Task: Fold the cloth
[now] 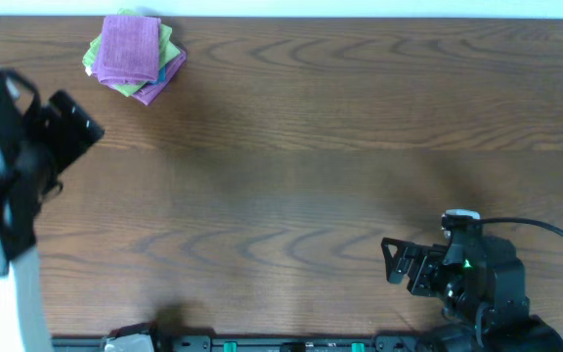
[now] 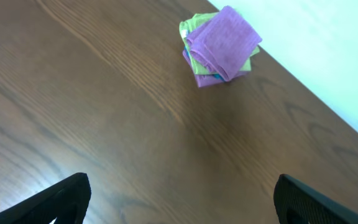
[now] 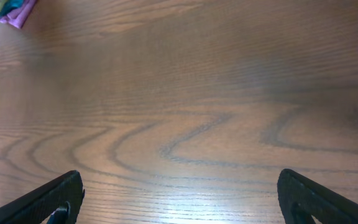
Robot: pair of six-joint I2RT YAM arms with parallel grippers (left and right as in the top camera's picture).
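Observation:
A stack of folded cloths (image 1: 132, 56), purple on top with green, blue and purple beneath, lies at the table's far left; it also shows in the left wrist view (image 2: 219, 46) and at the top left corner of the right wrist view (image 3: 8, 9). My left gripper (image 1: 76, 122) is open and empty, raised at the left edge, short of the stack. In its own view its fingers (image 2: 179, 199) stand wide apart over bare wood. My right gripper (image 1: 396, 261) is open and empty near the front right, fingers (image 3: 179, 199) wide apart above the table.
The brown wooden table (image 1: 301, 166) fills the view. A white wall runs along its far edge (image 2: 328, 37). A black rail with fittings (image 1: 262, 344) lies along the front edge. A black cable (image 1: 545, 230) loops off the right arm.

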